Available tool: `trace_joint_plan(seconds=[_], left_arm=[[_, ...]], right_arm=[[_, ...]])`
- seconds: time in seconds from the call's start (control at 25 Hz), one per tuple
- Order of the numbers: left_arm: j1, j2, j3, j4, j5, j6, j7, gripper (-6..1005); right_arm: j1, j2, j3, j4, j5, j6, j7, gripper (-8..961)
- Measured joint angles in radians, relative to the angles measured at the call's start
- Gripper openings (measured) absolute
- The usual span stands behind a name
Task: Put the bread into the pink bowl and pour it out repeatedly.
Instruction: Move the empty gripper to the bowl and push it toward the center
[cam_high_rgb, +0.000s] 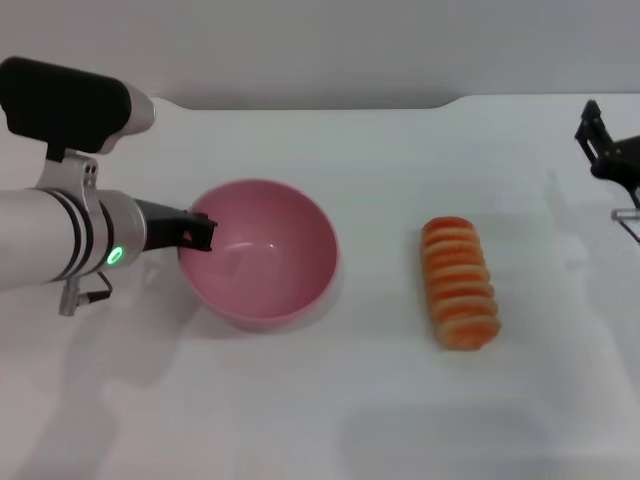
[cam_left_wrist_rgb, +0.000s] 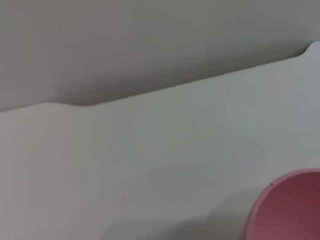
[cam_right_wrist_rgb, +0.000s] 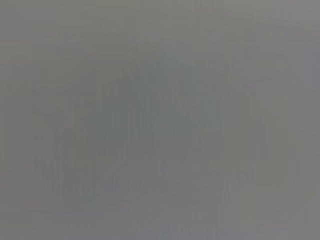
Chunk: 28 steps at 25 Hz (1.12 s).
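The pink bowl (cam_high_rgb: 262, 253) stands upright and empty on the white table, left of centre in the head view. My left gripper (cam_high_rgb: 197, 233) is at the bowl's left rim, with its black fingers closed over the rim. A part of the bowl's rim also shows in the left wrist view (cam_left_wrist_rgb: 287, 207). The bread (cam_high_rgb: 459, 283), an orange-brown loaf with pale stripes, lies on the table to the right of the bowl, apart from it. My right gripper (cam_high_rgb: 606, 145) is moving at the far right edge, away from the bread.
The white table (cam_high_rgb: 330, 400) runs back to a grey wall, with a step in its far edge (cam_high_rgb: 450, 100). The right wrist view shows only a plain grey surface.
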Motion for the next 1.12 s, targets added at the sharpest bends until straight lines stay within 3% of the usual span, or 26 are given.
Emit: trace_joint_plan(seconds=[0.12, 0.16, 0.2, 0.32, 0.56, 0.88, 1.12], left_arm=[[-0.011, 0.000, -0.003, 0.007, 0.001, -0.006, 0.006, 56], [-0.015, 0.000, -0.004, 0.008, 0.001, -0.007, 0.007, 54], [-0.015, 0.000, -0.004, 0.008, 0.001, -0.007, 0.007, 52], [-0.038, 0.000, -0.008, 0.015, 0.001, -0.017, 0.019, 48], [-0.062, 0.000, -0.022, 0.016, -0.001, -0.030, 0.032, 48], [-0.073, -0.001, -0.025, 0.007, 0.000, -0.021, 0.044, 48], [-0.080, -0.001, -0.026, 0.005, 0.000, -0.013, 0.044, 48]], right_arm=[[-0.027, 0.000, 0.081, -0.115, -0.060, 0.185, -0.014, 692], [-0.040, 0.000, 0.135, -0.198, -0.109, 0.339, -0.016, 692], [-0.040, 0.000, 0.135, -0.198, -0.109, 0.339, -0.016, 692], [-0.044, 0.001, 0.205, -0.314, -0.149, 0.575, -0.016, 691], [0.014, 0.004, 0.362, -0.477, -0.150, 1.108, -0.012, 689], [0.068, 0.008, 0.376, -0.502, -0.102, 1.291, -0.010, 686], [0.093, 0.009, 0.340, -0.489, -0.042, 1.328, -0.010, 684]])
